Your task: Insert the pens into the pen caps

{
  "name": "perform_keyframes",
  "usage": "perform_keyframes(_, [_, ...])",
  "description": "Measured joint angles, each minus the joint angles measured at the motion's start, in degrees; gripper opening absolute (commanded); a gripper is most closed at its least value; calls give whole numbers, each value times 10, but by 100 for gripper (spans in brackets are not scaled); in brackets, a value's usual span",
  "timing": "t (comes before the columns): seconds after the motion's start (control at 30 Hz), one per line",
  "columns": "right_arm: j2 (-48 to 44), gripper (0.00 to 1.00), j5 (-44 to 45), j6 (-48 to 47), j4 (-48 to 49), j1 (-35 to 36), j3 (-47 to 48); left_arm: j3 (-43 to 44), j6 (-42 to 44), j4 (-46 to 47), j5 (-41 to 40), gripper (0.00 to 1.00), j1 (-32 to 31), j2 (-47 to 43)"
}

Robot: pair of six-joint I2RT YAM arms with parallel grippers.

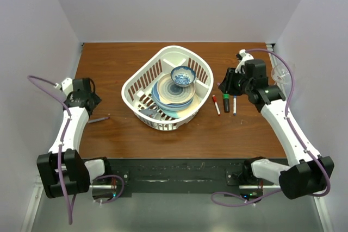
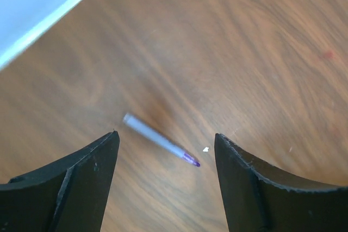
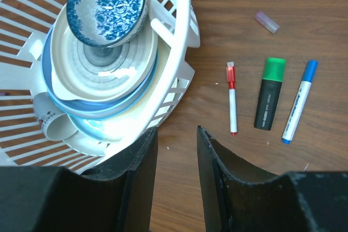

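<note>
A thin lavender pen (image 2: pixel 157 138) with a bare purple tip lies on the wooden table (image 2: pixel 261 52). My left gripper (image 2: pixel 166 134) hangs above the pen, open, its fingers apart on either side without touching it. From above, that pen (image 1: pixel 99 118) sits just right of the left gripper (image 1: pixel 89 103). A small purple pen cap (image 3: pixel 267 22) lies alone beyond three pens: a red-capped white pen (image 3: pixel 232 104), a black marker with a green cap (image 3: pixel 270 95) and a blue-capped white pen (image 3: pixel 299 101). My right gripper (image 3: pixel 176 129) is open and empty, above the table to the right of the basket.
A white slotted basket (image 1: pixel 130 88) in mid-table holds stacked plates and a blue-patterned bowl (image 1: pixel 183 76). Its rim (image 3: pixel 182 25) is close to my right gripper's left finger. A clear wine glass (image 1: pixel 280 74) stands by the right wall. White walls close in the table on three sides.
</note>
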Motion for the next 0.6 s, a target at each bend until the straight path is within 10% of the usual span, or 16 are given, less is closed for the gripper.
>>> perform_keyframes(0.6, [-64, 40, -49, 37, 61, 0, -60, -20, 538, 142, 156, 74, 0, 67])
